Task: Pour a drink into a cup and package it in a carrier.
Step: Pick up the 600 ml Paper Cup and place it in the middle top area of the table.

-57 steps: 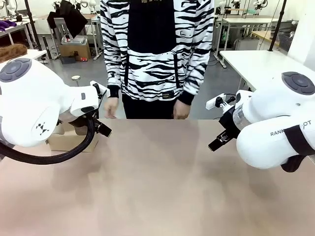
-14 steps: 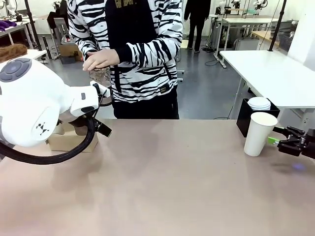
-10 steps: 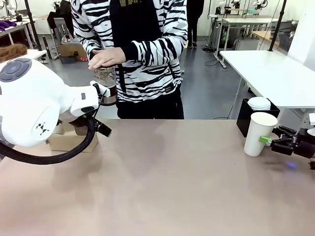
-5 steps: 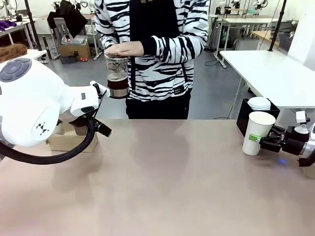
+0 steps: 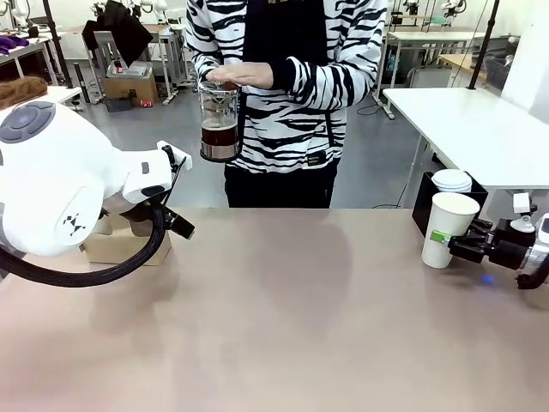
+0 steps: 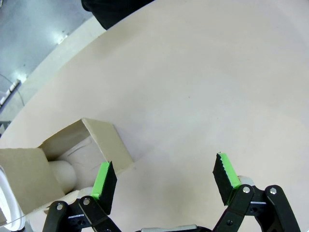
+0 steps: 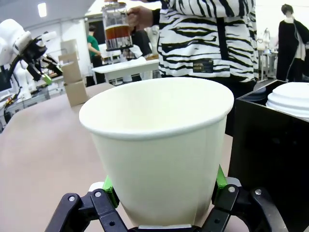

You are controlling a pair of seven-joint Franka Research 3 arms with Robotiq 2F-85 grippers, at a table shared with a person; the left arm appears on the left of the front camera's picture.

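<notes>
Gripping the cup [image 5: 448, 227] at the right edge of the front view, the right jaws are closed on its lower wall, with one of their green pads [image 5: 440, 237] flat against the white paper. The cup leans a little, and I cannot tell whether its base touches the desk [image 5: 283, 326]. From the right wrist view the cup [image 7: 159, 150] stands in the middle of the frame, mouth open and dry inside, with pads [image 7: 219, 182] pressed to it on both sides. Just behind the cup, at the right, is a black box [image 5: 426, 204] holding a stack of white cup lids. In the upper middle of the front view a person in a striped top holds a glass pitcher [image 5: 220, 120] up in the air, one hand [image 5: 243, 75] resting over its lid. The drink [image 5: 220, 137] fills the pitcher's lower part, dark brown. The carrier [image 5: 129, 246] sits on the desk at the left, partly hidden behind the left arm [image 5: 60, 184]. In the left wrist view the left jaws stand wide open and hold nothing, their green pads [image 6: 104, 180] well apart above bare desk, and the carrier [image 6: 104, 140] lies at the lower left of that frame.
</notes>
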